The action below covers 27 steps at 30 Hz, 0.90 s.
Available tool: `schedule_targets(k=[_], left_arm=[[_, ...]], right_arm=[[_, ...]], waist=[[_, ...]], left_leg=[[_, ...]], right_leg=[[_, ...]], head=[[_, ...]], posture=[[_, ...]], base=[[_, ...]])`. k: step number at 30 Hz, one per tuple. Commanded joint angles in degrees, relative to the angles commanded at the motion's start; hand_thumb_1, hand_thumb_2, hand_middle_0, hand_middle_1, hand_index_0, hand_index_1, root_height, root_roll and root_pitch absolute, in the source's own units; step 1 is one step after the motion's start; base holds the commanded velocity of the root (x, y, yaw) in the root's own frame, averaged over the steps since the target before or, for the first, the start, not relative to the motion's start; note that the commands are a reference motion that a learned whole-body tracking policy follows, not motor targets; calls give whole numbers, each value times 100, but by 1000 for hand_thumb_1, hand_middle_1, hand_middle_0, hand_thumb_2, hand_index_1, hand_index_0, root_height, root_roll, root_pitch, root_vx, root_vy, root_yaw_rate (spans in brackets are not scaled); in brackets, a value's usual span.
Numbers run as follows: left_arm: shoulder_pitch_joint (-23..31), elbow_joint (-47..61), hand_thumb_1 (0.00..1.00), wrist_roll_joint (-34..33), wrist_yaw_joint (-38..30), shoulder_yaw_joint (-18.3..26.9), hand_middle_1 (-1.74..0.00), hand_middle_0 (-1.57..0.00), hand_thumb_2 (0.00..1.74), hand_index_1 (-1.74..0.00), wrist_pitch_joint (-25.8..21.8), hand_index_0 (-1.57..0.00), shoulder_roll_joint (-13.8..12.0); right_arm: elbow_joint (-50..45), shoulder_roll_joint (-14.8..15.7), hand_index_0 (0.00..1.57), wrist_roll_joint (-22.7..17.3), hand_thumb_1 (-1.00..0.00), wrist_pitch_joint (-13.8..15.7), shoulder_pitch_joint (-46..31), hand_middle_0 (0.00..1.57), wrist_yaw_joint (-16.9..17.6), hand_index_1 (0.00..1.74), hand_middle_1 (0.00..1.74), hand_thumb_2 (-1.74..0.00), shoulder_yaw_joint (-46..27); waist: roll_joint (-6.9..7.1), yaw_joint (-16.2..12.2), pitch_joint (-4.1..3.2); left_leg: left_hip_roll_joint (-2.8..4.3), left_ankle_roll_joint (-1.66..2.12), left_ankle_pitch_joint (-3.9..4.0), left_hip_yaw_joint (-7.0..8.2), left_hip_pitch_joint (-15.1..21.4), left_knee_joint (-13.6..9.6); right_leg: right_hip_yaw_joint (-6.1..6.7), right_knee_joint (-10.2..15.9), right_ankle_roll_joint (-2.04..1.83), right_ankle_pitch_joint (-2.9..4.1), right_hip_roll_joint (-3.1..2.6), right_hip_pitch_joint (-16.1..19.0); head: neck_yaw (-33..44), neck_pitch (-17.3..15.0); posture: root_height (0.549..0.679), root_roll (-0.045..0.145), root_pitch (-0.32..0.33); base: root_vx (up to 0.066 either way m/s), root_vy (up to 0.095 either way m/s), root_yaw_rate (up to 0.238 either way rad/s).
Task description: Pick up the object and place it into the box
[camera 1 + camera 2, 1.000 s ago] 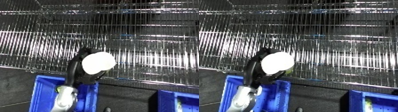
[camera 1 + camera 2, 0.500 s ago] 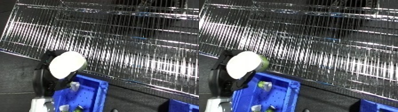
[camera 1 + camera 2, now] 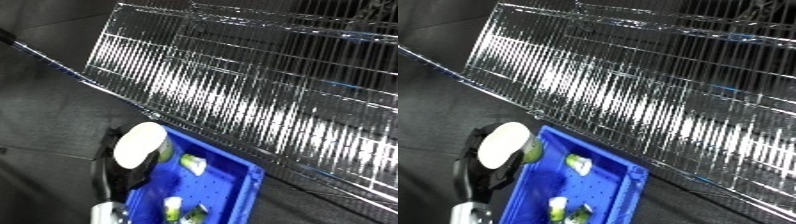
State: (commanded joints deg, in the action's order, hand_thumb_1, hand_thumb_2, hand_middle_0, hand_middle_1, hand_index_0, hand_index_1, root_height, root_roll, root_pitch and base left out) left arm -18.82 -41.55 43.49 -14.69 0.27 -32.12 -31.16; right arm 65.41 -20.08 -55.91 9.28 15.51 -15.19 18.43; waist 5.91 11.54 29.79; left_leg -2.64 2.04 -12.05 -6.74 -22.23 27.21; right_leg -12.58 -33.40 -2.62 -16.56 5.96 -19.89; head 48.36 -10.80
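Over the far left corner of the blue bin (image 3: 233, 194), in the left eye view, the left hand (image 3: 120, 172) has its black fingers curled round a white-topped, green-sided cup (image 3: 140, 145), with small white and green items (image 3: 192, 163) lying inside the bin. From the right eye view, the cup sits just above the bin's left wall, and a slanted wire rack (image 3: 664, 100) stands behind.

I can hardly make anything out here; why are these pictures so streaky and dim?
In both eye views, the wire shelf throws bright white glare streaks against dark surroundings. The left eye view looks soft and tilted. The white object in the left hand looks washed out over the blue bin.
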Motion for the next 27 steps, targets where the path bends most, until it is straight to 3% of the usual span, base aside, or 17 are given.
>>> schedule_targets(k=[5,14,22,27], left_arm=[[-252,-1058,850,288,356,86,-1479,-1334,1479,-1479,179,-1334,-28],[-642,-2388,400,525,1194,33,-696,-628,696,-696,432,-628,-99],[-677,-2883,0,410,1484,-19,0,0,0,0,603,0,-136],[-650,-3022,0,328,1545,-55,0,0,0,0,649,0,-121]], right_arm=[[157,8,0,105,0,3,43,0,-179,0,0,0,134],[268,30,0,240,0,-38,83,0,-346,0,0,0,205],[267,50,0,304,0,-79,68,0,-352,0,0,0,249],[267,64,0,311,0,-90,78,0,-324,0,0,0,261]], waist=[[155,-96,0],[353,-195,0],[364,-232,0],[338,-238,0]], left_leg=[[82,13,51,38,82,-117],[188,41,87,70,188,-293],[181,35,59,70,271,-323],[155,22,34,71,271,-300]], right_leg=[[83,91,7,-6,-91,53],[132,284,-34,33,-134,161],[153,390,-61,57,-120,262],[156,411,-68,63,-113,276]], head=[[355,-133],[493,-198],[463,-319],[387,-359]], posture=[[656,38,64],[657,31,62],[659,32,55],[659,31,54]], base=[[4,22,-34],[6,12,-9],[21,17,-8],[13,9,-14]])
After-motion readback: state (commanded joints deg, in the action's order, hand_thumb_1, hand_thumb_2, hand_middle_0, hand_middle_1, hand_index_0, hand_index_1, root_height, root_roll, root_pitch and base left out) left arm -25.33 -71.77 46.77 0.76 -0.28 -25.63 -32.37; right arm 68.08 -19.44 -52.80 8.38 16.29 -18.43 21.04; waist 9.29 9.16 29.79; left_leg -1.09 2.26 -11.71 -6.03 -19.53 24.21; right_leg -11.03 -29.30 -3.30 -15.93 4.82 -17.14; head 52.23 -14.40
